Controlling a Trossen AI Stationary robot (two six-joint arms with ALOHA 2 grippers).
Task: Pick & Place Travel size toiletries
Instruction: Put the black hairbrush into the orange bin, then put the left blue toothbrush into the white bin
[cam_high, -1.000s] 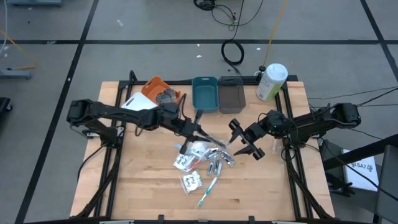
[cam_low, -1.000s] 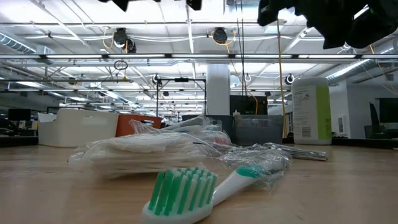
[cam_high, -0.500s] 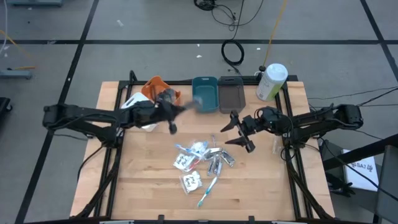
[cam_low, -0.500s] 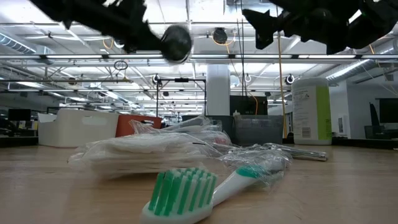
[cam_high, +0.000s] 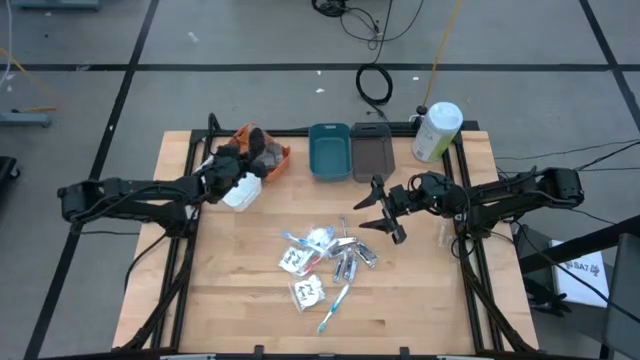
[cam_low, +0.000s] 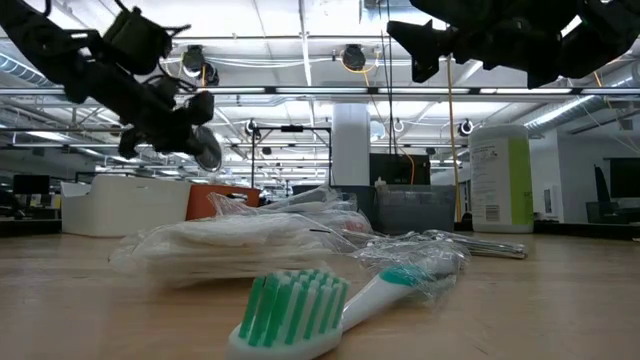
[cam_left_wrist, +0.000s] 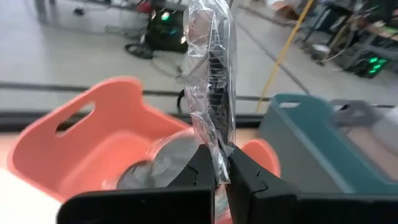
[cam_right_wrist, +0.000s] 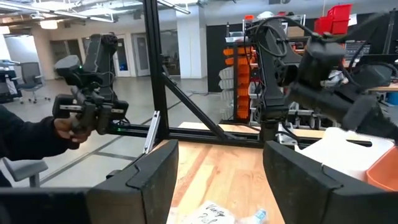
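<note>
Left pincer (cam_high: 252, 150), clamped on a wrapped disc (cam_left_wrist: 210, 93), has swung from the pile to the orange bin (cam_left_wrist: 93, 146); release next. Right pincer (cam_high: 378, 208) hovers wide.

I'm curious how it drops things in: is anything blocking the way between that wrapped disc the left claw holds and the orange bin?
Nothing visible. The left gripper holds the wrapped disc right above the orange bin, which already holds discs.

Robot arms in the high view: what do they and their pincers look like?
Both arms are dark, slim, jointed links reaching in from the table's sides. Each ends in a black two-fingered pincer: the left pincer looks compact, the right pincer shows two angular fingers. The left wrist view shows blocky matte black fingertips.
</note>
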